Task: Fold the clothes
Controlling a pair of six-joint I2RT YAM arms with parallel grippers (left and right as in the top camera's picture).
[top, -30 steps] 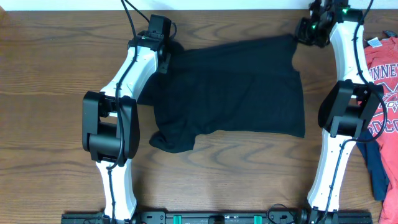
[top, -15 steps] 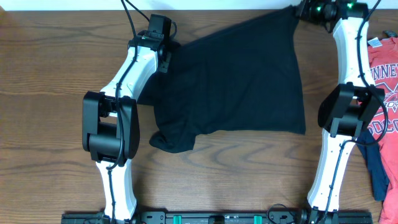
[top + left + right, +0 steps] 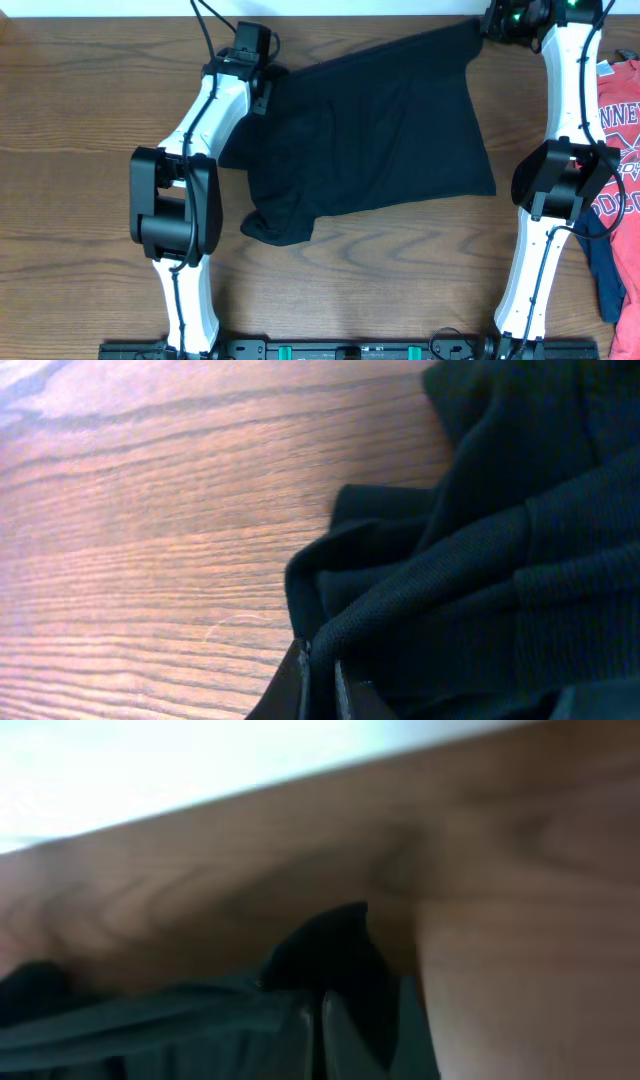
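Observation:
The black T-shirt point(image 3: 380, 140) lies spread on the wooden table between my arms, one sleeve bunched at its lower left. My left gripper point(image 3: 268, 88) is shut on the shirt's far left edge; the left wrist view shows the jaws point(image 3: 320, 670) pinching a fold of black fabric point(image 3: 480, 560). My right gripper point(image 3: 490, 25) is shut on the shirt's far right corner at the table's back edge; the right wrist view shows the jaws point(image 3: 320, 1020) closed on dark cloth point(image 3: 330, 950). The neck label is hidden.
A red T-shirt with white lettering point(image 3: 622, 140) and a navy garment point(image 3: 605, 265) lie at the right edge of the table. The table's back edge point(image 3: 350, 14) runs just behind both grippers.
My right gripper has pulled the shirt's right corner back and up to the table's far edge, stretching the fabric. My left gripper has shifted slightly toward the back.

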